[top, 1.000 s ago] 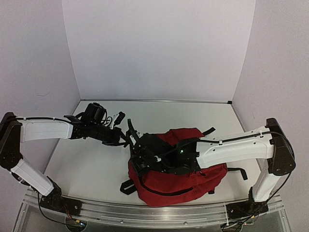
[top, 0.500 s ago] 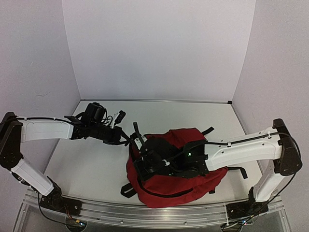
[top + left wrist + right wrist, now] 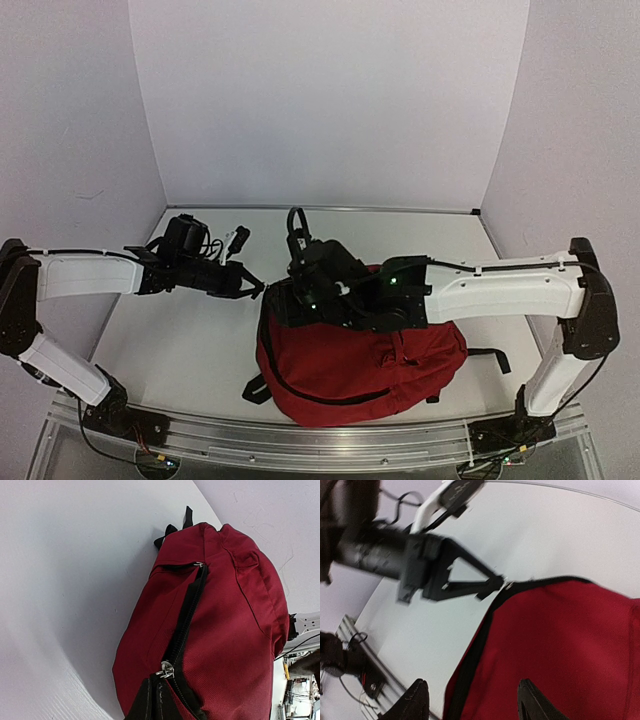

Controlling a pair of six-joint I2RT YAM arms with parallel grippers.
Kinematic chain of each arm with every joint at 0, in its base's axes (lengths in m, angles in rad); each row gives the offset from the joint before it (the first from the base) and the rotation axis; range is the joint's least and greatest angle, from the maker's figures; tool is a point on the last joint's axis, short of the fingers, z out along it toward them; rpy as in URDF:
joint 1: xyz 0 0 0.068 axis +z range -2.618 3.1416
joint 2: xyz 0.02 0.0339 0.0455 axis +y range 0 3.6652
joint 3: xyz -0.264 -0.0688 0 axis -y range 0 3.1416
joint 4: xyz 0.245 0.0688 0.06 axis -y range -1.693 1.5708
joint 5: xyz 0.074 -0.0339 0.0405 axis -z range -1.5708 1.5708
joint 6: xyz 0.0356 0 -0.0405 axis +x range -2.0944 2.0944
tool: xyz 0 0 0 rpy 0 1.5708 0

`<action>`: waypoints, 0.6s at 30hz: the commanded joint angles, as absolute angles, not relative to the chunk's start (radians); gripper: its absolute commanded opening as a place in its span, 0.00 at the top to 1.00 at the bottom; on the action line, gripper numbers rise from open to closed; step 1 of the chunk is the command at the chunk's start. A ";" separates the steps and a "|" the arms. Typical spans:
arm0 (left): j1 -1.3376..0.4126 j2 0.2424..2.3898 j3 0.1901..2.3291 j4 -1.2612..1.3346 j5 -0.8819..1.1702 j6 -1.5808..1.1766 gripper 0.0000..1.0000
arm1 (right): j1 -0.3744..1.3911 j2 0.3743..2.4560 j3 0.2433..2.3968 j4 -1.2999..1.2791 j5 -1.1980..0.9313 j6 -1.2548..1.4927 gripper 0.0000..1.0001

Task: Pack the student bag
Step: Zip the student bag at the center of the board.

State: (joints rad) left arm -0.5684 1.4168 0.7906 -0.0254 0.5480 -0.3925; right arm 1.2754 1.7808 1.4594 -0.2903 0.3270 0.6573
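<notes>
Noted student bag (image 3: 370, 360) lying on counter (image 3: 180, 340), near side, right of centre, black zip running along its left edge. I saw left pincer (image 3: 494, 582) clenched on zip pull (image 3: 166, 671) at bag's far-left corner, arm reaching in from left. I saw right pincer (image 3: 472, 700) released, fingers (image 3: 417, 697) spread wide over red fabric beside zip, gripping nothing. My right-wrist view was blurred. black straps (image 3: 495, 355) poked out on bag's right side
</notes>
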 commanded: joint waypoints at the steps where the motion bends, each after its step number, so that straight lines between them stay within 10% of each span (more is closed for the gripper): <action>1: -0.554 1.364 0.802 0.006 0.510 -0.377 1.00 | 1.255 1.882 1.563 -0.338 0.337 0.587 0.36; 18: -0.554 1.371 0.830 -0.062 0.501 -0.356 1.00 | 1.224 2.055 1.719 -0.382 0.279 0.434 0.52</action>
